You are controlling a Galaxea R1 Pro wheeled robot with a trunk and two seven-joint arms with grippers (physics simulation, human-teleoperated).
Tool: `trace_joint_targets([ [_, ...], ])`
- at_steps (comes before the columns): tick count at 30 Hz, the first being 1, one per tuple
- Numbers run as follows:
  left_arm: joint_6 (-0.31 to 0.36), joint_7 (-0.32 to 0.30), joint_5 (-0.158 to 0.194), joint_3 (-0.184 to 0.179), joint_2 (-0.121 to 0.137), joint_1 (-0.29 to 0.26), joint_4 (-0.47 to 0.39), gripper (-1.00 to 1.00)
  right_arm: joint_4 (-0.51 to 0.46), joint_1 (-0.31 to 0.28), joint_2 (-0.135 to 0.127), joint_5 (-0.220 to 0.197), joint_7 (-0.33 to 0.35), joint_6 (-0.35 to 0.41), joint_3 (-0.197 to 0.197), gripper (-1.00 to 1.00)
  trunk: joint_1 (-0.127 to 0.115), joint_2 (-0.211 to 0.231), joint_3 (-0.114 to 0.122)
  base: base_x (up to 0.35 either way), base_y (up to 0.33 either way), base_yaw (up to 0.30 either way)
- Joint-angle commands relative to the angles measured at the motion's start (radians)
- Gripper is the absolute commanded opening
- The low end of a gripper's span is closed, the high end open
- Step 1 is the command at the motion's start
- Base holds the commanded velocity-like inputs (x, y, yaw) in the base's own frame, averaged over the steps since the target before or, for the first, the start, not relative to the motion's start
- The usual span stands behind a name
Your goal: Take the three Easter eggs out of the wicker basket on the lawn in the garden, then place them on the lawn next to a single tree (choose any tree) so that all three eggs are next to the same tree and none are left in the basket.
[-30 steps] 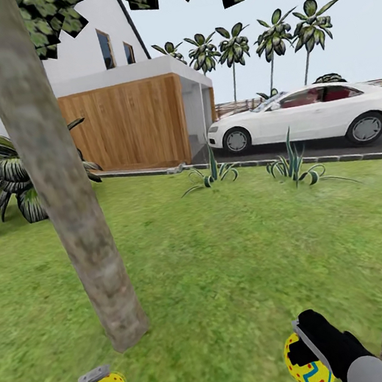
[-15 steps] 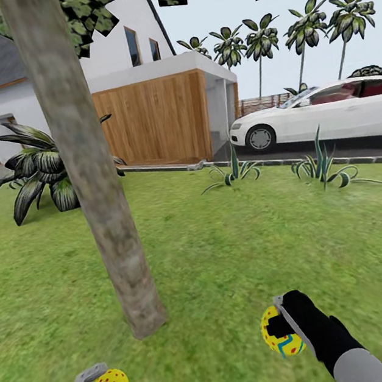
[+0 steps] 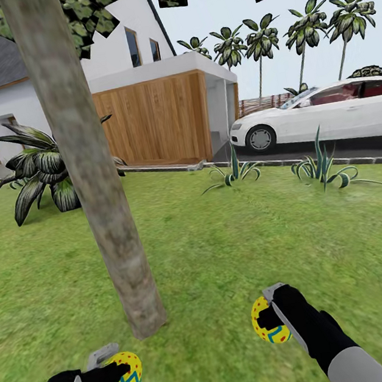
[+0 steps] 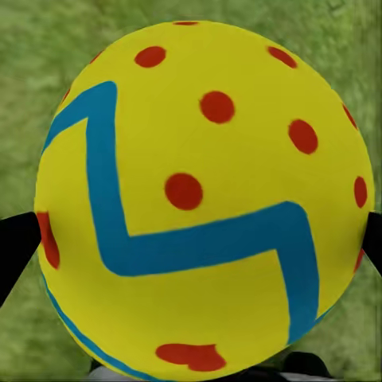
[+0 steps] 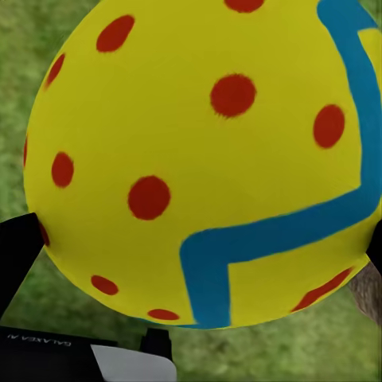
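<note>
The tree (image 3: 92, 188) stands ahead of the left tool (image 3: 115, 375) and left of the right tool (image 3: 276, 319); each tool holds an egg above the lawn (image 3: 236, 239).

The tree (image 3: 95, 187) trunk rises from the lawn (image 3: 224, 247) just ahead of the left tool (image 3: 112, 376); open grass spreads between both tools and rightward toward spiky plants (image 3: 323, 170).
</note>
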Motion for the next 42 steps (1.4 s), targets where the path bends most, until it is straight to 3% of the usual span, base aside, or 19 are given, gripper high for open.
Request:
trace_joint_targets([
  [1,0.007,0.006,0.001,0.002,-0.016,-0.001,0.001,-1.0,-0.001,-0.001,-0.001,0.006,0.003,0.005,0.0,-1.0,-0.004,0.006,0.002,0.0,0.0,0.0],
  [3,0.011,0.021,0.001,0.002,-0.05,-0.001,0.004,-1.0,-0.001,-0.001,-0.001,0.006,0.003,0.003,-0.002,-1.0,-0.011,0.02,0.008,0.0,0.0,0.0],
  [4,0.014,0.022,0.002,0.003,-0.055,-0.001,0.001,-1.0,0.0,-0.001,-0.001,0.006,0.003,0.003,-0.002,-1.0,-0.015,0.027,0.011,0.0,0.0,0.0],
  [6,0.017,0.023,0.003,0.004,-0.057,-0.001,-0.012,-1.0,0.0,-0.001,-0.001,0.006,0.003,0.003,-0.001,-1.0,-0.023,0.041,0.017,0.0,0.0,0.0],
  [9,0.034,0.024,0.004,0.009,-0.055,-0.006,-0.133,-1.0,0.001,-0.001,0.0,0.007,0.003,0.004,0.003,-1.0,-0.034,0.062,0.027,0.0,0.0,0.0],
  [11,0.04,0.025,0.002,0.01,-0.055,-0.007,-0.151,-1.0,0.001,-0.001,-0.001,0.007,0.003,0.005,0.003,-1.0,-0.042,0.076,0.033,0.0,0.0,0.0],
  [18,0.044,0.025,0.001,0.009,-0.051,-0.007,-0.096,-1.0,0.051,-0.001,-0.006,0.006,0.002,0.002,-0.001,-1.0,-0.069,0.125,0.055,0.0,0.0,0.0],
  [25,0.042,0.024,0.005,0.015,-0.048,-0.007,-0.096,-1.0,0.055,-0.001,-0.007,-0.001,0.007,0.0,-0.003,-1.0,-0.096,0.174,0.077,0.0,0.0,0.006],
  [42,0.038,0.022,0.006,0.012,-0.055,-0.007,-0.096,-1.0,0.084,-0.001,0.002,0.009,0.001,-0.001,0.004,-1.0,-0.161,0.293,0.13,0.0,0.0,0.277],
])
